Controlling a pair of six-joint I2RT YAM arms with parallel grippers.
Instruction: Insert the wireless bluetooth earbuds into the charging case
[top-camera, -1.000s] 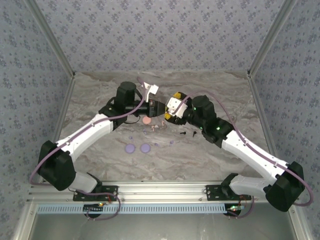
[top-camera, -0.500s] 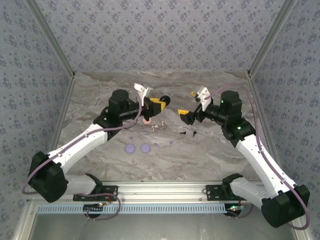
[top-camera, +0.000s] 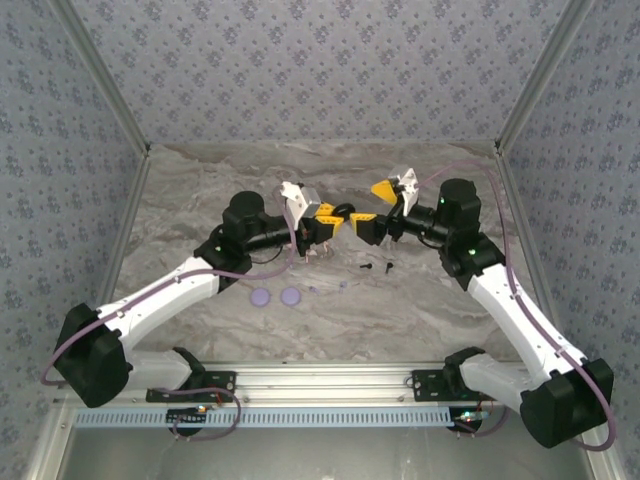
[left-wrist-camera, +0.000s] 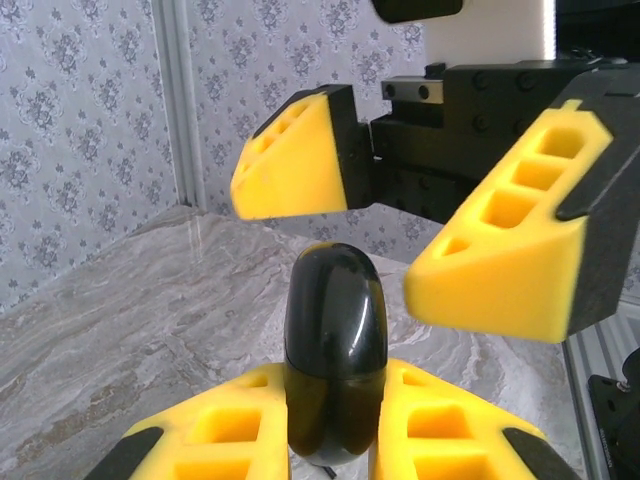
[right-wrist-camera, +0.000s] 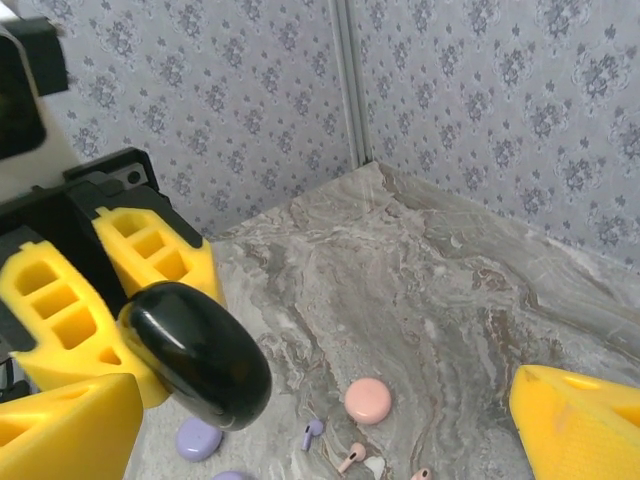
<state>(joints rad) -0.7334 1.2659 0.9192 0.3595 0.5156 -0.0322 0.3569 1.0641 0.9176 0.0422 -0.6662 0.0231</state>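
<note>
- charging case (left-wrist-camera: 335, 350): black, apparently closed; clamped in left gripper (top-camera: 328, 214), raised above tabletop (top-camera: 430, 300)
- right gripper (top-camera: 372, 205): jaws wide apart, facing the case; holding nothing
- earbuds (right-wrist-camera: 313, 432): loose on tabletop; none inserted
- step, as judged: opening the case; next, right gripper closes squarely on the lid

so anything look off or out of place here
Nothing looks damaged. The earbuds lie scattered loose on the table among round discs. The black charging case, seemingly shut, is held up in the air by the left hand, with the open right hand facing it.
</note>
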